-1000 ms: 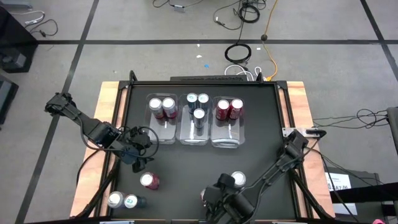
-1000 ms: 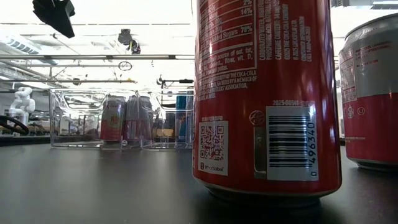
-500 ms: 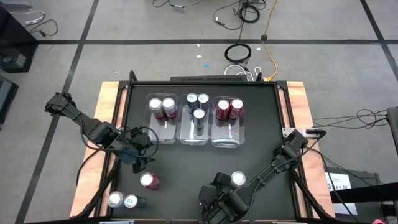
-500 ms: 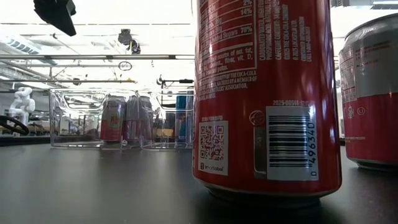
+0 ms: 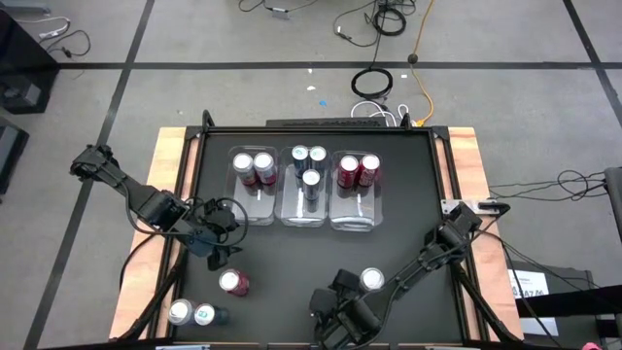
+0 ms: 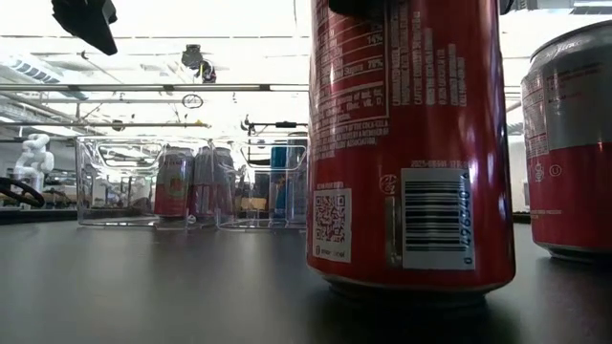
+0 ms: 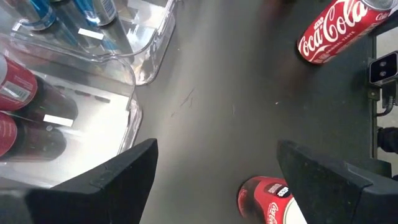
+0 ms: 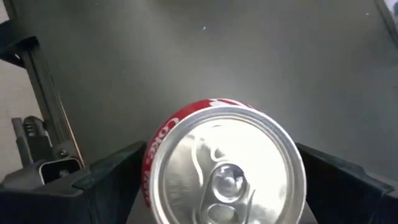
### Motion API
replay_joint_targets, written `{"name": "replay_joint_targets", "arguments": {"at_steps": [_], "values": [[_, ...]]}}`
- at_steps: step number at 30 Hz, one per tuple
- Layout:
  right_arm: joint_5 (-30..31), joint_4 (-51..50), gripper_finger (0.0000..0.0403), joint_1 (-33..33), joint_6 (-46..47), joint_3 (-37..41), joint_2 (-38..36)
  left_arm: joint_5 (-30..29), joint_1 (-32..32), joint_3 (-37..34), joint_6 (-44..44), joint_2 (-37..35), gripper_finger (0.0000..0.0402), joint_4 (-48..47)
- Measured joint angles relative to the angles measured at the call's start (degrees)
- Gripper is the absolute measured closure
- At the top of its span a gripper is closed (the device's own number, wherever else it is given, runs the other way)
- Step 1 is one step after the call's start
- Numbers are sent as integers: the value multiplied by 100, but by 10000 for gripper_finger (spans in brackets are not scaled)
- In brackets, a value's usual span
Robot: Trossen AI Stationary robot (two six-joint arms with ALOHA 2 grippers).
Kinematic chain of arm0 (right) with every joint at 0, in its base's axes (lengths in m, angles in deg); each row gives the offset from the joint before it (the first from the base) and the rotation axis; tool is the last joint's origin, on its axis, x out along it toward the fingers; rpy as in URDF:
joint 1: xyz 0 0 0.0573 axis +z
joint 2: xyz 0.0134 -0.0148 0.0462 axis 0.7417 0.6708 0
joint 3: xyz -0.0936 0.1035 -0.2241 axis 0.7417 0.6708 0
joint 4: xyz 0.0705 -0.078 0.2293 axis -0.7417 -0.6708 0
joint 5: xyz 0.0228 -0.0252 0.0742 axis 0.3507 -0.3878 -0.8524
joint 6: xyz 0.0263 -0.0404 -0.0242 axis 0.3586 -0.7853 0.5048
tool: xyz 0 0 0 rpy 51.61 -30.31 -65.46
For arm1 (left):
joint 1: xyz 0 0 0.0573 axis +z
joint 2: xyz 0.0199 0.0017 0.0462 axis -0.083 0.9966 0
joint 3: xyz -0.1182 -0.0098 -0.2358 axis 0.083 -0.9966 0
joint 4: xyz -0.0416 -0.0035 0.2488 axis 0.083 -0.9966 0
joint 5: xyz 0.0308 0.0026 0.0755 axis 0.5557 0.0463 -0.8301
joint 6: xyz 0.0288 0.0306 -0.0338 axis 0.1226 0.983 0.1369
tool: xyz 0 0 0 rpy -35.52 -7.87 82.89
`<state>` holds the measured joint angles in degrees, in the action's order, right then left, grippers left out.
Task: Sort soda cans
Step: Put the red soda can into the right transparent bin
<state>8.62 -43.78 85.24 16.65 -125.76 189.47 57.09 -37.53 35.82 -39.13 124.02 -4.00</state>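
Observation:
A red soda can [image 6: 406, 143] stands at the table's near edge. My right gripper [image 8: 224, 177] is over it from above, and the can's silver top [image 8: 224, 165] shows between its fingers. In the high view my right gripper [image 5: 335, 309] hides this can. My left gripper [image 7: 214, 165] hangs open above the table's left part [image 5: 219, 238] and touches nothing. More cans stand loose: a silver-and-red one [image 5: 371, 280], a pinkish-red one [image 5: 233, 283], and two near the left corner [image 5: 191, 313]. Other cans stand in three clear bins [image 5: 309, 209]. My right gripper is open around the red can's upper wall [image 8: 152, 158], just under the rim, one finger [image 8: 112, 180] on each side. The fingers come from above, pointing down. The can is upright with its base at the tabletop [image 6: 411, 296].
The three bins sit in a row at the table's far middle, with free dark tabletop [image 5: 311, 253] between them and the loose cans. The silver-and-red can [image 6: 569, 143] stands close beside the red one. Wooden side rails [image 5: 170, 175] border the table.
My right gripper has come down over the red can, covering it in the high view. In the low view the can has shifted slightly sideways and turned a little about its own axis, and dark finger parts now show at its top.

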Motion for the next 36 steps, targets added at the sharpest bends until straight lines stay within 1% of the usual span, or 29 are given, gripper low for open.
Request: {"name": "replay_joint_targets", "arguments": {"at_steps": [9, 12, 15, 17, 19, 20, 26, 29, 30, 34, 36], "values": [[12, 38, 23, -201, -236, 7, 0, 0, 0, 0, 4, 0, 65, -14], [6, 91, 30, -278, -308, 7, 0, 0, 0, 0, 5, 0, 65, -14], [-242, 93, 59, -358, -409, 7, -3, 0, 0, 0, 7, 0, 65, -17], [-464, 90, 92, -425, -439, 7, -7, 0, 0, 0, 7, 0, 65, -15], [-559, 80, 123, -478, -503, 5, -15, 0, 0, 0, 7, 0, 65, -17], [-584, 77, 126, -499, -542, 5, -31, 0, 0, 0, 7, 0, 65, -17], [-641, 98, 126, -594, -614, 5, -52, 0, 0, 0, 7, 0, 65, -17], [-818, 108, 125, -612, -674, 5, -58, 0, 0, 0, 6, 0, 65, -14], [-880, 107, 119, -617, -700, 5, -60, 0, 0, 0, 4, 0, 65, -14], [-1066, 45, 62, -630, -717, 5, -63, 0, 0, 0, 4, 0, 65, -12], [-1079, 46, 56, -628, -729, 5, -63, 0, 0, 0, 4, 0, 65, -12]]}}
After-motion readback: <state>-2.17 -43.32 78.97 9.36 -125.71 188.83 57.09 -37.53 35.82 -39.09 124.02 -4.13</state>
